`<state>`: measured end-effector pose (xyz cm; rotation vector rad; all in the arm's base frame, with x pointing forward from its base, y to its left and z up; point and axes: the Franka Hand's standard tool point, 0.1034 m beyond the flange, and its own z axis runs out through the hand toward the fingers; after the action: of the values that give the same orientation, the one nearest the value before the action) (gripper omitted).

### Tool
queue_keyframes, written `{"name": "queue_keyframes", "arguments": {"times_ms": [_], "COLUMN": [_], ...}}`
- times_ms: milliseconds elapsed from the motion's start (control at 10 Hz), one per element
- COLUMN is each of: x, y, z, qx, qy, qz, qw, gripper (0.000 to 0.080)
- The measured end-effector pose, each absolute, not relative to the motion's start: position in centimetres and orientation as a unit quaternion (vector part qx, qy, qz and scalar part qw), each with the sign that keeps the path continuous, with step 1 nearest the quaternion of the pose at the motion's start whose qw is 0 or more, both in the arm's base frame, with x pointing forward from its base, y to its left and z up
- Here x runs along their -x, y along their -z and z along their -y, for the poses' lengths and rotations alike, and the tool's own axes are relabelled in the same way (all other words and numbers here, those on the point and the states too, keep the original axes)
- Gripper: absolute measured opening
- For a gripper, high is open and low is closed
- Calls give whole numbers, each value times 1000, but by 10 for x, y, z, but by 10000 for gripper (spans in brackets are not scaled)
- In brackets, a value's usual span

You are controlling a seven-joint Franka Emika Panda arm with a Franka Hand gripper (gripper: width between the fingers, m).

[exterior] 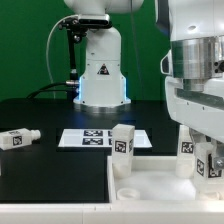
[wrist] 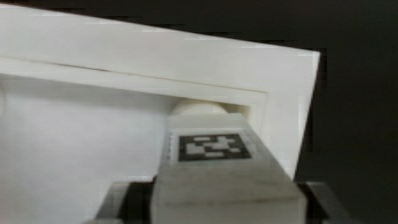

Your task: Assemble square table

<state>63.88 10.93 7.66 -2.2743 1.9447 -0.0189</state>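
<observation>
The white square panel (exterior: 150, 195) lies at the front of the table, rim up; in the wrist view (wrist: 98, 120) one of its corners shows. One white leg (exterior: 122, 146) stands upright at the panel's corner on the exterior view's left. Another leg (exterior: 185, 143) stands upright further right. My gripper (exterior: 208, 168) is shut on a third tagged leg (wrist: 214, 150), held upright with its end at the panel's inner corner (wrist: 208, 104). The dark fingers (wrist: 128, 203) press its sides. Whether its end touches the panel I cannot tell.
A loose white leg (exterior: 18, 138) lies on the black table at the exterior view's left. The marker board (exterior: 92, 138) lies flat behind the panel. The robot base (exterior: 100, 70) stands at the back with cables beside it.
</observation>
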Motion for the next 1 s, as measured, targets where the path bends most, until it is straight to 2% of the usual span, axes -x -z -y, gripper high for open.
{"name": "queue_keyframes", "arguments": {"times_ms": [100, 200, 300, 400, 500, 800, 1000], "x": [-640, -648, -649, -648, -648, -648, -644], "y": [-78, -82, -82, -81, -81, -81, -76], "z": [-110, -113, -113, -113, -113, -110, -104], "qx": [798, 857, 906, 925, 925, 963, 995], "qy": [16, 46, 54, 53, 54, 64, 27], "qz": [-598, -506, -411, -368, -366, -251, -77], "qw": [74, 83, 82, 81, 81, 70, 57], "gripper": [284, 356, 356, 539, 630, 644, 649]}}
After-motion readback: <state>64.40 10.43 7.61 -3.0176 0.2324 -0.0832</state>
